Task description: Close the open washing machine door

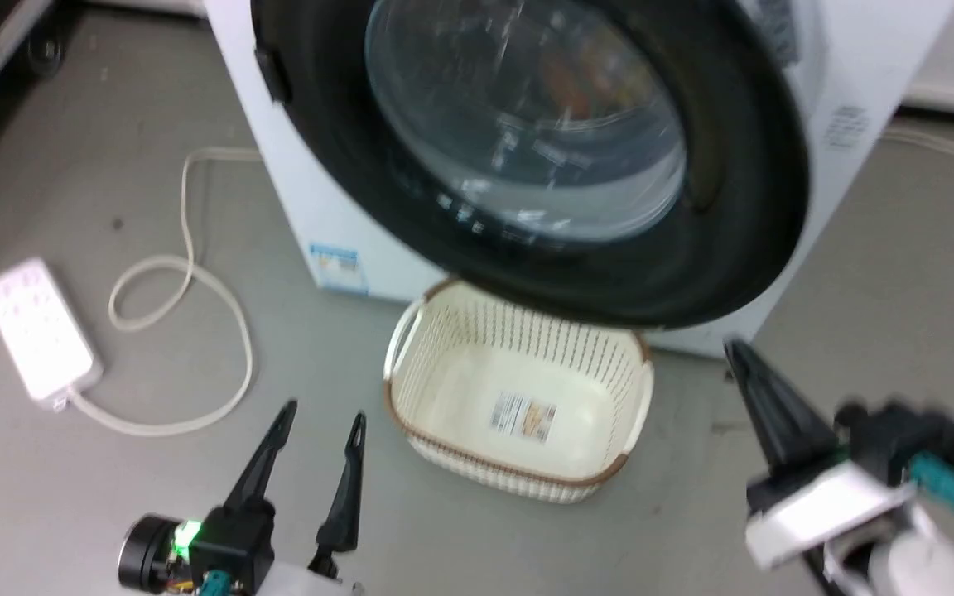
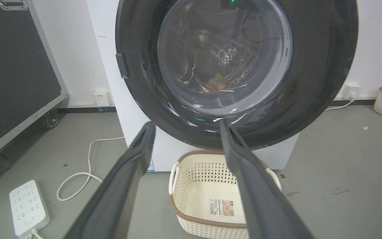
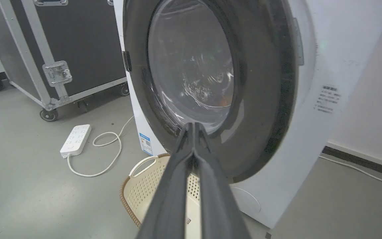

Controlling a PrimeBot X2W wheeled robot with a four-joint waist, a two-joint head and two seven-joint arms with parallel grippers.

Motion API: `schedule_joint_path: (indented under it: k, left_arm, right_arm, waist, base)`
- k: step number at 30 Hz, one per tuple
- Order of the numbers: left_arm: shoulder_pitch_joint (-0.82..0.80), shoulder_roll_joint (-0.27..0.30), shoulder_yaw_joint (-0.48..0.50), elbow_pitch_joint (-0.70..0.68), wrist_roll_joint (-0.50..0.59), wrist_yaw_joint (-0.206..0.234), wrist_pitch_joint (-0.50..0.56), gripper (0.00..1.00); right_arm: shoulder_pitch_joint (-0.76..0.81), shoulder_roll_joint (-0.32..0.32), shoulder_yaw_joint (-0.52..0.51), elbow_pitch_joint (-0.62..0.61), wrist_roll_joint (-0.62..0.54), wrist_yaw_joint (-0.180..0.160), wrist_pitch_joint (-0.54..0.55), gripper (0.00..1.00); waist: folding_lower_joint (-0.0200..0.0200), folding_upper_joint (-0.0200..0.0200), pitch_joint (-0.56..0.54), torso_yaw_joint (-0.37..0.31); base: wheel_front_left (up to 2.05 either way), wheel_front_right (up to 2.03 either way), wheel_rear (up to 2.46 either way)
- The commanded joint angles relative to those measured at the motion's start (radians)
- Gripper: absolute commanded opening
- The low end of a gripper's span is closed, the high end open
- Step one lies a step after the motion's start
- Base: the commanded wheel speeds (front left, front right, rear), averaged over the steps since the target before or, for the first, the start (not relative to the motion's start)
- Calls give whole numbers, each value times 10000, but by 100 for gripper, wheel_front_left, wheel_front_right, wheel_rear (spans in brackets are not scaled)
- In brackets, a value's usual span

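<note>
Head view is blurred by motion.

- The washing machine door (image 1: 527,149), a large round door with a wide glossy black rim and a bulging clear glass window, lies close over the front of the big white front-loading washing machine (image 1: 320,207) and faces the robot. Whether it is fully latched cannot be told. Steel drum perforations show through the glass in the left wrist view.
- Left gripper (image 1: 325,412): at lower left of the head view, low over the grey floor (image 1: 71,497). Its fingers are spread wide with nothing between them, well short of the door.
- Right gripper (image 1: 735,348): at lower right of the head view. Its fingers are pressed together with nothing held, and the tip points up at the door's lower rim. It is near the rim, but I cannot tell whether it touches. In the right wrist view the closed tips (image 3: 192,125) line up with the lower edge of the glass.
- Cream perforated plastic basket with a brown rim (image 1: 527,484): on the floor directly before the machine, below the door. It holds nothing but a printed label on its bottom.
- White power strip (image 1: 38,331) with a looped pale cable (image 1: 220,290): on the floor to the machine's left.
- Black wheeled case with metal edging (image 3: 78,39): stands further left.
</note>
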Motion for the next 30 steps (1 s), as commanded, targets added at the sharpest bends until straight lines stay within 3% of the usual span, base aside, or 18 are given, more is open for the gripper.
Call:
schedule_joint_path:
  k: [1,8,14,30]
  left_arm:
    - [-300,-116,23,-55,102,-67,-43,100]
    - [-987,-454,38,-70,294,-261,-43,100]
    - [-1288,-669,73,-89,399,-363,-43,100]
    - [-1768,-971,171,-48,574,-503,-43,100]
  right_arm:
    - [-796,-404,253,46,327,8,205,0]
    - [-3400,-1977,820,1396,1408,8,796,0]
    - [-5124,-2746,813,2838,2295,8,1050,0]
    - [-8270,-3364,238,5646,2709,8,1438,0]
  waist:
    - [-1,0,897,444]
    - [-1,0,1904,977]
    - [-1,0,2343,1277]
    - [-1,0,3130,1506]
  base:
    - [0,0,0]
    - [0,0,0]
    - [0,0,0]
    - [0,0,0]
